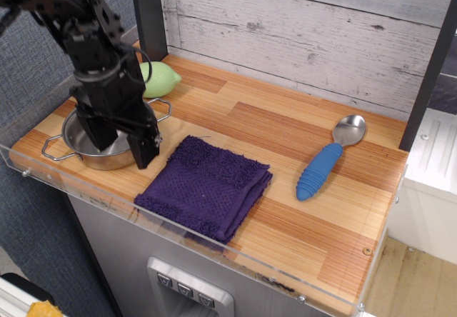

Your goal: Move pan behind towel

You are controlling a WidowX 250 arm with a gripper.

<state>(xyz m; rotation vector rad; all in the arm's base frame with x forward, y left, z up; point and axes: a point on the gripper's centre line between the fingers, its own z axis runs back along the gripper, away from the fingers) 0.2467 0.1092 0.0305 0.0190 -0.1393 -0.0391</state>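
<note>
The shiny steel pan [75,140] sits at the front left of the wooden counter, largely hidden behind my gripper; one wire handle [50,148] sticks out on its left. The dark purple towel [207,186] lies folded just right of the pan, at the front edge. My black gripper [120,144] is down at the pan with its jaws spread. One finger [93,133] is over the pan's inside and the other [146,148] is outside its right rim, next to the towel's left corner. It is open and holds nothing.
A pale green egg-shaped object [161,79] lies behind the pan by the back wall. A metal spoon with a blue handle [325,161] lies to the right. A clear plastic lip [214,249] edges the counter's front. Bare wood [250,121] lies behind the towel.
</note>
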